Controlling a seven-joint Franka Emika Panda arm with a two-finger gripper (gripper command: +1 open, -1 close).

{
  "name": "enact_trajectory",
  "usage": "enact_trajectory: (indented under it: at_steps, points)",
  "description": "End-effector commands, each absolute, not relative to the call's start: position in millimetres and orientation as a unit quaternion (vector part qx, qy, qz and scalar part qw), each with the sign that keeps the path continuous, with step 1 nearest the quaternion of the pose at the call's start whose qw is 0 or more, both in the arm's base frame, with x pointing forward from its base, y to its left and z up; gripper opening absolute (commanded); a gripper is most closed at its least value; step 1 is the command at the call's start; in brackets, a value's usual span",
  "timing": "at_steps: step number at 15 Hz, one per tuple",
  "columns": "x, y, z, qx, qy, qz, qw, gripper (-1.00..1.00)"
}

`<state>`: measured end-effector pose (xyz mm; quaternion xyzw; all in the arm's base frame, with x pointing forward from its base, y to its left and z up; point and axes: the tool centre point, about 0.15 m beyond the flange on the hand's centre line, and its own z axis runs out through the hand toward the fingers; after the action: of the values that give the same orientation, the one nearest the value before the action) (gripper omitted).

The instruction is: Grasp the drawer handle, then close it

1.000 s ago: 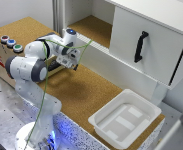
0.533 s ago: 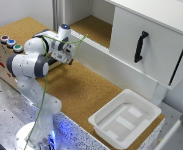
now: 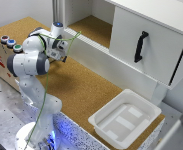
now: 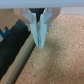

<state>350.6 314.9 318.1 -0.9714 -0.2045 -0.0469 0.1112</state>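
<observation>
My gripper [image 3: 62, 53] hangs well above the cork top, just beside the brown box [image 3: 0, 61] with three coloured buttons [image 3: 11, 43]. In the wrist view its pale blue fingers [image 4: 33, 27] stand together, tips meeting at the gripper [image 4: 39, 44], right at the end of a tan wooden edge of the drawer [image 4: 20, 61]. A dark hollow [image 4: 10, 49] lies behind that edge. The drawer handle is hidden in both views; I see nothing between the fingers. In the exterior view my arm covers the drawer.
A large white cabinet front [image 3: 156, 40] with a long black handle [image 3: 140, 46] stands open at the exterior view's right. A white plastic tray [image 3: 125, 118] sits on the cork surface [image 3: 86, 85] near the front right. A green cable runs along my arm.
My gripper has moved toward the exterior view's left, closer to the brown box, over the last second. Its fingers look unchanged.
</observation>
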Motion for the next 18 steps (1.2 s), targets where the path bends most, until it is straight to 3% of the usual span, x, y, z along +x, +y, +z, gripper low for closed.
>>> enact_trajectory:
  at_steps: [1,2,3,10,14,18]
  points:
    - [347.5,272.2,335.2,-0.987,-0.137,-0.033,0.076,-1.0]
    - [345.4,264.7,339.1,-0.988,-0.128,-0.028,0.077,-1.0]
    - [343.4,259.0,342.0,-0.989,-0.118,-0.017,0.083,1.0]
    - [339.3,236.6,360.5,-0.991,-0.083,-0.015,0.102,1.0]
    - [338.3,216.1,366.2,-0.994,-0.057,-0.01,0.096,1.0]
    - [329.8,172.2,385.6,-0.998,-0.014,0.003,0.061,1.0]
